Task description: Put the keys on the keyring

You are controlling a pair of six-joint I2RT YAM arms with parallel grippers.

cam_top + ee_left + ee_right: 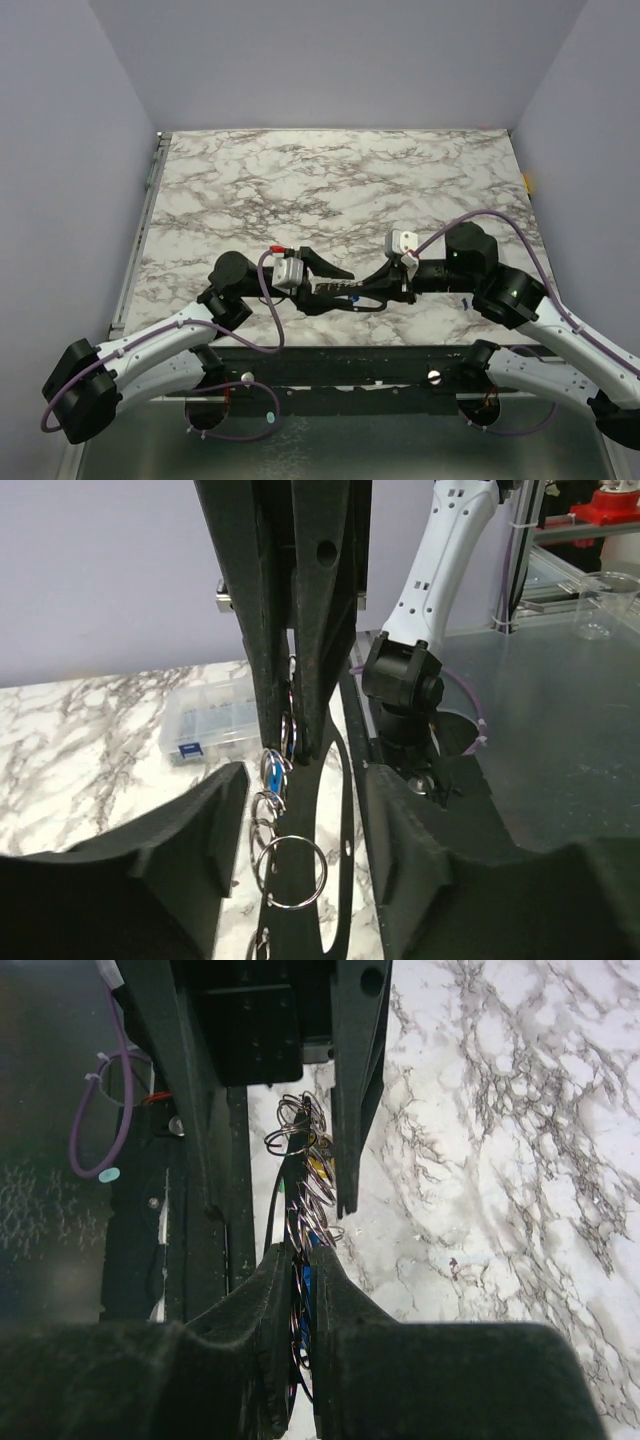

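My right gripper (303,1260) is shut on a bunch of thin silvery rings with the keyring (290,872) among them. A blue key (272,770) sits in the bunch, at the pinch. Beyond the fingertips a yellow-gold key (318,1165) and a bit of green (283,1192) show. My left gripper (305,815) is open, its fingers (160,860) wide on both sides of the ring chain without touching it. In the top view the two grippers meet tip to tip, left gripper (337,287) and right gripper (362,290), high over the near marble table (330,180).
A clear plastic parts box (210,720) lies on the marble beyond the rings. A clear cup (600,605) stands off the table on the grey floor side. The metal table frame (350,365) runs between the arm bases.
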